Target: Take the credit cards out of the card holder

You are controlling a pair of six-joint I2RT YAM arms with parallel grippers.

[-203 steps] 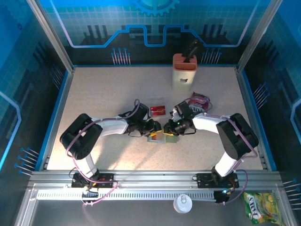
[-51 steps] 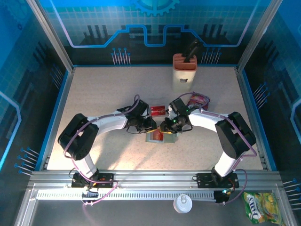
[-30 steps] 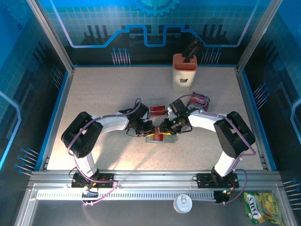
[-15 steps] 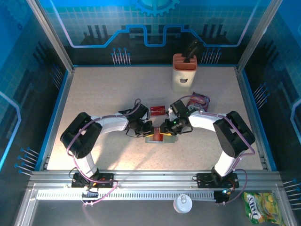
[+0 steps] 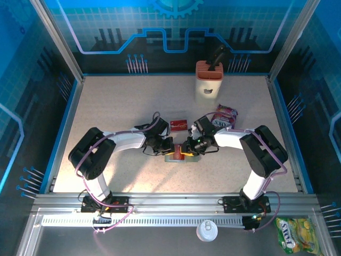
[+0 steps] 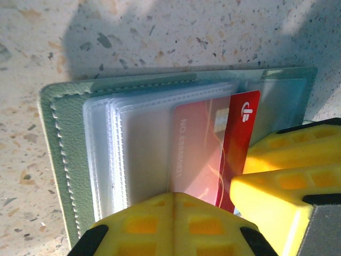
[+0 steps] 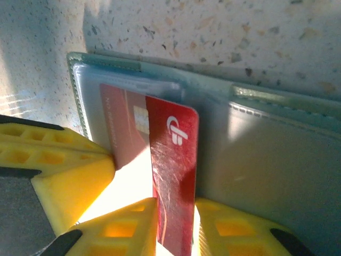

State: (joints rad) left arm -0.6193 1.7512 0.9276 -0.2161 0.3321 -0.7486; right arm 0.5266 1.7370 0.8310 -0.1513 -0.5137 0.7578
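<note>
I see the card holder lying open and flat on the table. It is well in front of the tall orange-and-cream block, on the arms' side. Its long side runs left to right. A red card sticks halfway out of a clear pocket and points toward the holder's middle fold. My right gripper has its yellow fingers open around the part that sticks out. My left gripper has its fingers squeezed tight together, tips down on the clear pockets. My left arm and right arm bend low and meet over the holder. A second red card lies between the holder and the block.
</note>
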